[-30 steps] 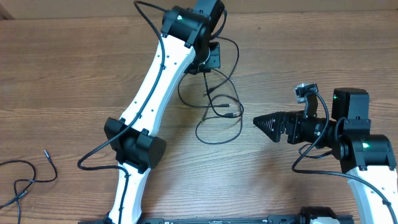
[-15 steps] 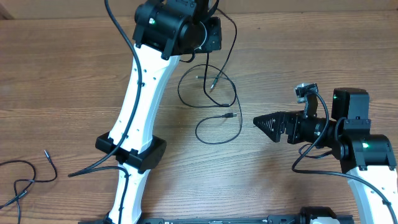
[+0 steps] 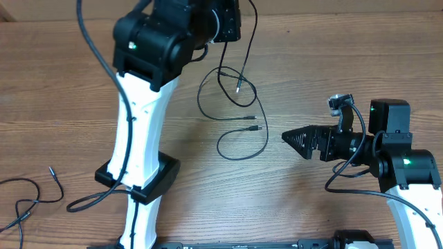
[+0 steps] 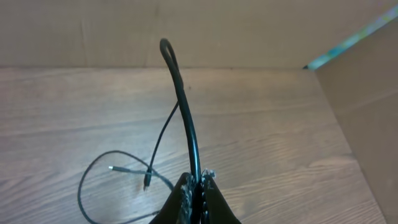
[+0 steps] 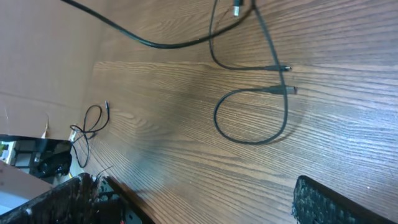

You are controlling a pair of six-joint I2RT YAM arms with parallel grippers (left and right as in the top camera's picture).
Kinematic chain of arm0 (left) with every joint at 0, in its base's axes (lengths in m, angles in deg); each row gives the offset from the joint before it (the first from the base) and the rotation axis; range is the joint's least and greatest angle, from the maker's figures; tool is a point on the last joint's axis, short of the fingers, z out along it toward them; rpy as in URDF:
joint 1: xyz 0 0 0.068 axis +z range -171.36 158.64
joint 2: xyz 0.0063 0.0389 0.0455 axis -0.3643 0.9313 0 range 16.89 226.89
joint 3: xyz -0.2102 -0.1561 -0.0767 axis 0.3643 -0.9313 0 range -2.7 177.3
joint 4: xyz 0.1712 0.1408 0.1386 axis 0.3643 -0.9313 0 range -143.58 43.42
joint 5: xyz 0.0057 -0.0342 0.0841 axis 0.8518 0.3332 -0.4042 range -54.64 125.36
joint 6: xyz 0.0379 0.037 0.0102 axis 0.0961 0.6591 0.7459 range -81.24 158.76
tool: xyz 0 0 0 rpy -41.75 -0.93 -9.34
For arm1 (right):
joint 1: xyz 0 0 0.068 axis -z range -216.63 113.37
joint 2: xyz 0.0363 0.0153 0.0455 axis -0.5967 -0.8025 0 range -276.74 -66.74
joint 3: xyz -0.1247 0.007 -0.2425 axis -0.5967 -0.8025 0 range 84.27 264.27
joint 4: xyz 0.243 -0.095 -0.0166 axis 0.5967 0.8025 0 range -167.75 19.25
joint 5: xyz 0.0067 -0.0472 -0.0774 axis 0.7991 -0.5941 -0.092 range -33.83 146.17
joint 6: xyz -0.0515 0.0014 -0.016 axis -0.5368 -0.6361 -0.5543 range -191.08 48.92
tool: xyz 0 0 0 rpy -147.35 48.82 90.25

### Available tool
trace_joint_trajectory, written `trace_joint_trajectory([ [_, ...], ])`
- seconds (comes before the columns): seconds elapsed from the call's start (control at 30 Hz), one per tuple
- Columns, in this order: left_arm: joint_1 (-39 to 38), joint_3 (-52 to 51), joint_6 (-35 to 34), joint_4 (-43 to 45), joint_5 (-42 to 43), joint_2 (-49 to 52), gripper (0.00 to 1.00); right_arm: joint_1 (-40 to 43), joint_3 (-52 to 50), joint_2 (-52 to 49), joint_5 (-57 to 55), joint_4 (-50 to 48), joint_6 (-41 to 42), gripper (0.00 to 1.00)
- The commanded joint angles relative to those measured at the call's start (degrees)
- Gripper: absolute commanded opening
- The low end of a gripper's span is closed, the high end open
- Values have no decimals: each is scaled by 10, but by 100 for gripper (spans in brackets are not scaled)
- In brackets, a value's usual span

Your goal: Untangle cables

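My left gripper (image 4: 196,186) is shut on a thin black cable (image 4: 185,106) and holds it high above the table; in the overhead view the gripper (image 3: 230,19) sits at the back centre. The cable (image 3: 221,66) hangs from it down to loose loops on the wood, with one plug (image 3: 238,88) dangling and another plug (image 3: 254,128) lying flat. The loops and plugs also show in the right wrist view (image 5: 283,118). My right gripper (image 3: 294,137) is open and empty, well above the table, right of the loops and apart from them.
A separate thin black cable (image 3: 31,199) lies coiled at the table's front left edge; it also shows in the right wrist view (image 5: 93,121). The left arm's white links (image 3: 142,117) stand over the left-centre of the table. A cardboard wall (image 4: 367,106) borders the table.
My left arm has risen with the cable, pulling its upper loops off the table. The right arm has not moved.
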Motion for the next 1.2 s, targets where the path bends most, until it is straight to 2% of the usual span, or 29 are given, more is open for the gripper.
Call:
trace_joint_trajectory([
  [0.0, 17, 12, 11, 25, -2, -52, 4, -2, 13, 2, -5, -1, -3, 100],
  [0.57, 51, 12, 11, 145, -10, -156, 4, -2, 13, 2, -5, 1, -3, 100],
  [0.77, 51, 12, 12, 160, -97, -175, 4, -2, 13, 2, -5, 3, -3, 100],
  [1.17, 51, 12, 13, 82, -301, -178, 4, -2, 13, 2, -5, 3, -3, 100],
])
